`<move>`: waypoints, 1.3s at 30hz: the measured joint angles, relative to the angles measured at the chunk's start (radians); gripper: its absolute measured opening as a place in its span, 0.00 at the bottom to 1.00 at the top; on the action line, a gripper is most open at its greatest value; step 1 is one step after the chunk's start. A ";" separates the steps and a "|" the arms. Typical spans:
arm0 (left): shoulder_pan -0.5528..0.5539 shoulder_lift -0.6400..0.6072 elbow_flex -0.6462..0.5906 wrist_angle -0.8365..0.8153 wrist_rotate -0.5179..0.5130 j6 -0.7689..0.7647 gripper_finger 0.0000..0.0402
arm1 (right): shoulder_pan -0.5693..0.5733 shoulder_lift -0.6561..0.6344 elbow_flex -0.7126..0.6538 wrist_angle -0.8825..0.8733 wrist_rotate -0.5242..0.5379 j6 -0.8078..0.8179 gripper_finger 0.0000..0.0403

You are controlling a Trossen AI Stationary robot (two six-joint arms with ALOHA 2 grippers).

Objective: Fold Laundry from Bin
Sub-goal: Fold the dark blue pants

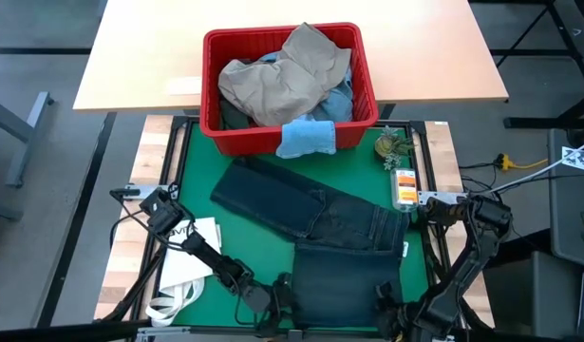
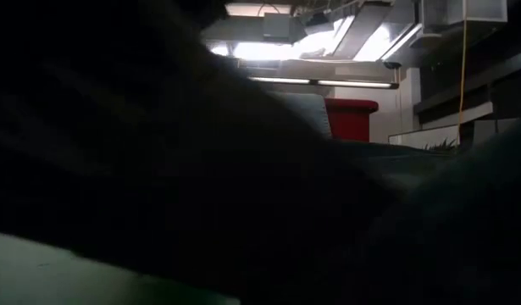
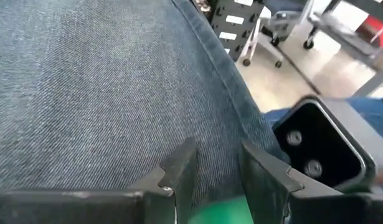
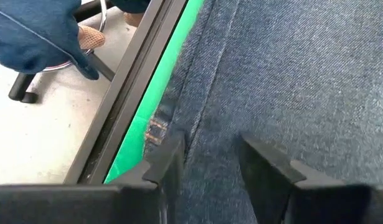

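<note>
A green mat [image 1: 201,171] covers the work table, seen from above. A pair of dark navy jeans [image 1: 310,223] lies spread across the mat, running from near the red bin [image 1: 214,114] down to the near edge of the table, where a flat, squared end of the fabric rests.

The left gripper [image 1: 277,306] sits at the near left corner of that end. In the left wrist view, its two dark fingers [image 3: 179,171] stand a little apart with denim lying between them and a bit of green mat showing below; the left gripper [image 3: 213,180] appears to pinch the jeans' edge.

The right gripper [image 1: 391,309] sits at the near right corner. In the right wrist view, the right gripper [image 4: 210,165] has its fingers partly apart over a seam of the jeans [image 4: 291,81], beside the green mat's edge; whether it clamps the cloth I cannot tell.

The bin stands at the far edge of the mat, piled with tan trousers [image 1: 282,81] and blue cloth. A small light blue cloth [image 1: 306,138] hangs over its near rim. A white tote bag [image 1: 187,261] lies at the left of the mat.
</note>
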 joint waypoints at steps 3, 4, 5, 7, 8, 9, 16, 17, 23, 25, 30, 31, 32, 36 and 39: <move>-0.002 -0.039 -0.004 -0.031 -0.011 0.067 0.29 | 0.003 -0.039 -0.002 -0.014 -0.014 -0.002 0.38; -0.002 -0.053 -0.004 -0.036 -0.016 0.085 0.29 | 0.003 -0.053 -0.002 -0.017 -0.014 -0.004 0.38; -0.002 -0.067 -0.004 -0.043 -0.030 0.110 0.29 | 0.003 -0.065 -0.002 -0.017 -0.014 -0.011 0.38; 0.000 -0.104 -0.004 -0.045 -0.055 0.154 0.29 | 0.003 -0.087 -0.002 -0.016 -0.013 -0.031 0.38; 0.001 -0.120 -0.002 -0.043 -0.071 0.178 0.29 | 0.003 -0.098 -0.002 -0.017 -0.008 -0.041 0.38; 0.003 -0.134 -0.002 -0.041 -0.086 0.201 0.29 | 0.003 -0.108 -0.002 -0.019 -0.003 -0.052 0.38; 0.036 -0.212 -0.001 -0.035 -0.258 0.389 0.29 | 0.002 -0.183 -0.002 -0.155 0.066 -0.049 0.38; 0.044 -0.216 0.000 -0.033 -0.281 0.408 0.29 | 0.002 -0.191 -0.002 -0.182 0.093 -0.041 0.38; 0.116 -0.218 0.000 -0.063 -0.340 0.424 0.29 | 0.001 -0.212 -0.001 -0.358 0.263 0.039 0.38; 0.142 -0.218 0.000 -0.106 -0.342 0.408 0.29 | 0.001 -0.212 -0.001 -0.421 0.291 0.064 0.38; 0.199 -0.218 0.001 -0.216 -0.297 0.312 0.29 | 0.001 -0.213 -0.057 -0.468 0.335 0.152 0.38; 0.208 -0.218 0.001 -0.248 -0.275 0.292 0.29 | 0.001 -0.213 -0.076 -0.465 0.332 0.168 0.38; 0.216 -0.218 0.001 -0.281 -0.257 0.275 0.29 | 0.001 -0.213 -0.095 -0.466 0.322 0.188 0.38; 0.239 -0.218 0.002 -0.408 -0.236 0.233 0.29 | 0.001 -0.213 -0.177 -0.460 0.270 0.281 0.38; 0.255 -0.213 0.004 -0.465 -0.233 0.232 0.29 | 0.001 -0.213 -0.236 -0.427 0.216 0.329 0.38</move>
